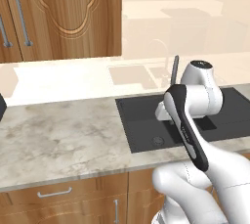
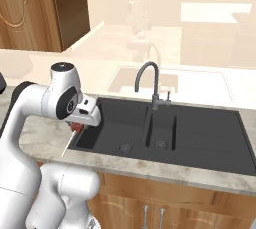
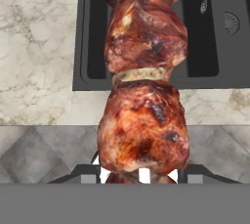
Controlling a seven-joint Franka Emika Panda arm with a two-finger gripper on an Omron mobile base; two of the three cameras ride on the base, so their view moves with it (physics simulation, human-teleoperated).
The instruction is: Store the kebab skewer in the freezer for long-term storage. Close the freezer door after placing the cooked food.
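My gripper [image 3: 139, 175] is shut on the kebab skewer [image 3: 144, 125], whose glossy reddish-brown meat chunks rise up the middle of the hand view. In the right base view the gripper [image 2: 77, 125] hangs over the near left corner of the sink. The skewer's pale stick [image 2: 67, 146] slants down and left from it across the counter's front edge. The freezer and the freezer door are out of view.
A dark double sink [image 2: 210, 145] with a grey curved faucet [image 2: 150, 80] is set in the marble counter [image 1: 63, 135]. Wooden wall cabinets [image 1: 58, 12] hang at the back left. Wooden drawers and doors [image 1: 73, 196] run below the counter.
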